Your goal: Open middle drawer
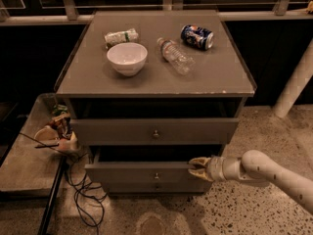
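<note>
The grey cabinet (234, 84) shows three drawer fronts. The middle drawer (127, 173) is the low, wide front with a small round knob (156, 176). It stands out a little from the cabinet, with a dark gap above it. My gripper (198, 168) reaches in from the right on a white arm (274, 173). It is at the right end of the middle drawer's front, level with its top edge and touching or very close to it. The wider top drawer (112, 131) above is also pulled out a little. Only a narrow strip of the bottom drawer (156, 187) shows.
On the cabinet top lie a white bowl (126, 58), a plastic bottle (175, 56), a blue can (197, 36) and a crumpled packet (121, 36). A low shelf (24, 165) with clutter and black cables (80, 199) stand at the left. A white post (293, 84) rises at the right.
</note>
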Robot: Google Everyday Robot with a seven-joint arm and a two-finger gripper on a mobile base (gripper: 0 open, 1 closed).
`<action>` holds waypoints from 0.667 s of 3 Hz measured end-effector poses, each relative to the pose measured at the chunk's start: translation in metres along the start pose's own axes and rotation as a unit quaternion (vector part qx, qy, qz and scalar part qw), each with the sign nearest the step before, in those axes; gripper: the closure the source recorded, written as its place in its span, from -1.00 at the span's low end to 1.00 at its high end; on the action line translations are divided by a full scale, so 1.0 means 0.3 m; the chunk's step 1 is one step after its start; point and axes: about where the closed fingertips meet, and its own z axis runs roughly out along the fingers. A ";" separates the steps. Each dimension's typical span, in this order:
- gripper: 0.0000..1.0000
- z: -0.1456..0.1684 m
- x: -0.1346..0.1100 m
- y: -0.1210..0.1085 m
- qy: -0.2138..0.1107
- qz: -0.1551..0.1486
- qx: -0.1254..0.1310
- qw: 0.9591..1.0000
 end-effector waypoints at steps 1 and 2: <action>1.00 -0.007 -0.009 -0.003 0.000 0.000 0.000 1.000; 1.00 -0.061 -0.056 -0.016 0.003 -0.023 0.022 0.999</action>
